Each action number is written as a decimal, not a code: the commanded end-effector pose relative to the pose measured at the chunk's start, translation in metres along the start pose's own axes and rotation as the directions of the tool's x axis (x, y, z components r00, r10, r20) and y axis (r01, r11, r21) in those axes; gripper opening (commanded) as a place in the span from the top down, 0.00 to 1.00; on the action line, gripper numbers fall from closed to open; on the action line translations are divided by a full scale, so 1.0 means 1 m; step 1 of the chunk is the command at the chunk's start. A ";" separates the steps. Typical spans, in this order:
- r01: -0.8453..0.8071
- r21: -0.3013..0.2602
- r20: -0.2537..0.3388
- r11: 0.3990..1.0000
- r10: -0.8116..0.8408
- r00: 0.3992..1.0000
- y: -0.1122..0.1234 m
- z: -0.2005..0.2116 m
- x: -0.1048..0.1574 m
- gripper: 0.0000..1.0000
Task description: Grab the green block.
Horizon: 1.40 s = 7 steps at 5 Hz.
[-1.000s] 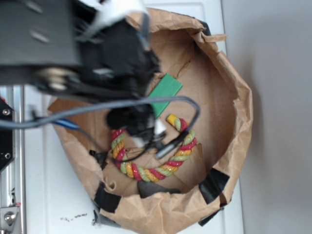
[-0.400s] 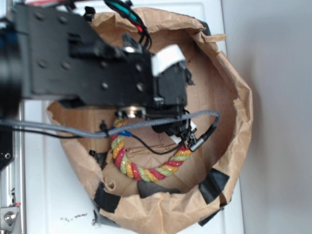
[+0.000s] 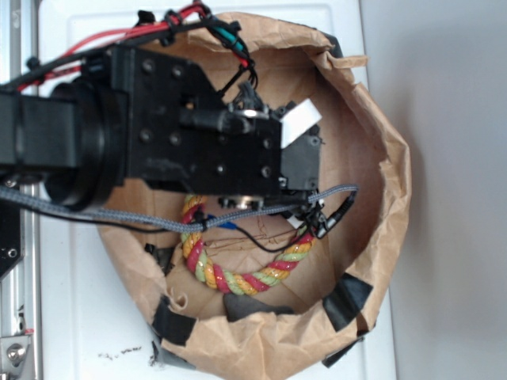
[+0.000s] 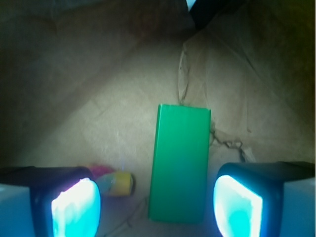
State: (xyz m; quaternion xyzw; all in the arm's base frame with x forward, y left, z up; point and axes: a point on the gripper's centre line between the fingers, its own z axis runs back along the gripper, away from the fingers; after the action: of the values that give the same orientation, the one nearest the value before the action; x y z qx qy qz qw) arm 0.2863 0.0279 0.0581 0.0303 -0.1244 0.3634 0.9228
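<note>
The green block (image 4: 180, 163), flat and bright green, lies on the brown paper floor of the bag in the wrist view. My gripper (image 4: 157, 210) is open, hanging over it. The block's near end sits between the two glowing fingertips (image 4: 76, 210), closer to the right one, with gaps on both sides. In the exterior view the arm (image 3: 198, 142) hides the block entirely.
A red-yellow-green rope toy (image 3: 238, 273) curves on the bag floor below the arm; its yellow end (image 4: 116, 182) shows left of the block. The crumpled brown paper bag wall (image 3: 388, 174) rings everything. A grey cable (image 3: 158, 218) crosses the bag.
The arm has swung right and down in the picture over the bag, covering the green block that showed a second ago, and settled lower above it.
</note>
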 end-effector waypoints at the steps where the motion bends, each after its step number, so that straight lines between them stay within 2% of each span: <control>1: 0.001 -0.008 0.102 1.000 0.000 0.995 0.011 -0.015 0.012 0.00; 2: 0.023 0.004 0.120 1.000 -0.023 0.993 0.013 -0.023 0.003 0.00; 3: 0.044 0.077 0.144 0.996 -0.055 0.988 0.008 -0.040 -0.015 0.00; 4: 0.046 0.067 0.152 0.997 -0.055 0.987 0.011 -0.038 -0.020 1.00; 7: 0.053 0.016 0.169 0.998 -0.055 0.984 0.013 -0.024 -0.019 1.00</control>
State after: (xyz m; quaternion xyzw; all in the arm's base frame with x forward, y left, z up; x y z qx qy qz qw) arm 0.2654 0.0254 0.0185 0.0755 -0.1817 0.3413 0.9191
